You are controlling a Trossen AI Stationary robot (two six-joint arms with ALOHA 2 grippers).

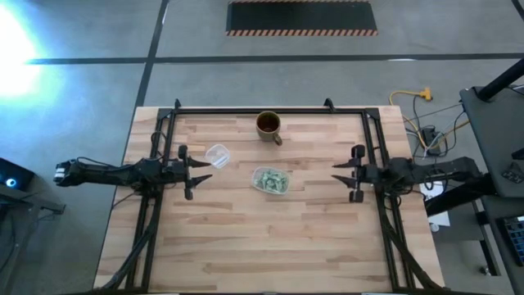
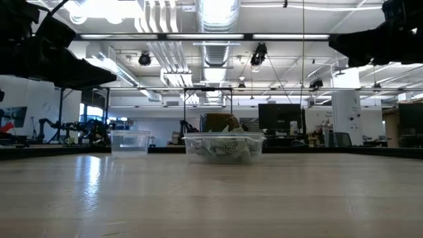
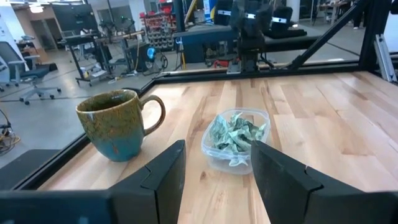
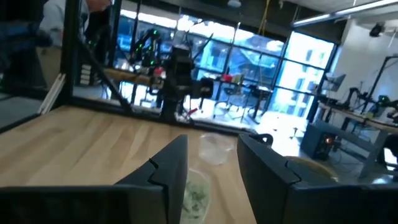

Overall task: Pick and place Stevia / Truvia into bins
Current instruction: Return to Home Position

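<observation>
Starting at the left edge of the surface (image 1: 246,246), the left gripper (image 1: 201,172) hangs over the boards with its jaws apart and nothing between them. It points inward, toward the middle. Just beside its tips, a little to the far side, stands a small clear square container (image 1: 217,156), which looks empty. Farther in and toward the far edge is the brown mug (image 1: 268,125), well apart from both arms.

The bin (image 2: 225,136) sits near the middle of the surface, straight ahead of the left gripper. In the left wrist view it is framed in the gap between that gripper's two fingers. The Stevia / Truvia sachets (image 3: 235,134) lie heaped inside it, crumpled green and white. I can see none loose on the boards. The tub's long axis seems to run roughly along the line between the arms, slightly skewed, though it is too small to be sure.

On the right, the right gripper (image 1: 337,174) mirrors the left: jaws apart, empty, facing inward with the bin ahead of it. The bin lies about midway between them, so neither arm is clearly nearer. Any pulling back should run outward, away from the bin, and the left arm needs care with the square container at its tips.
</observation>
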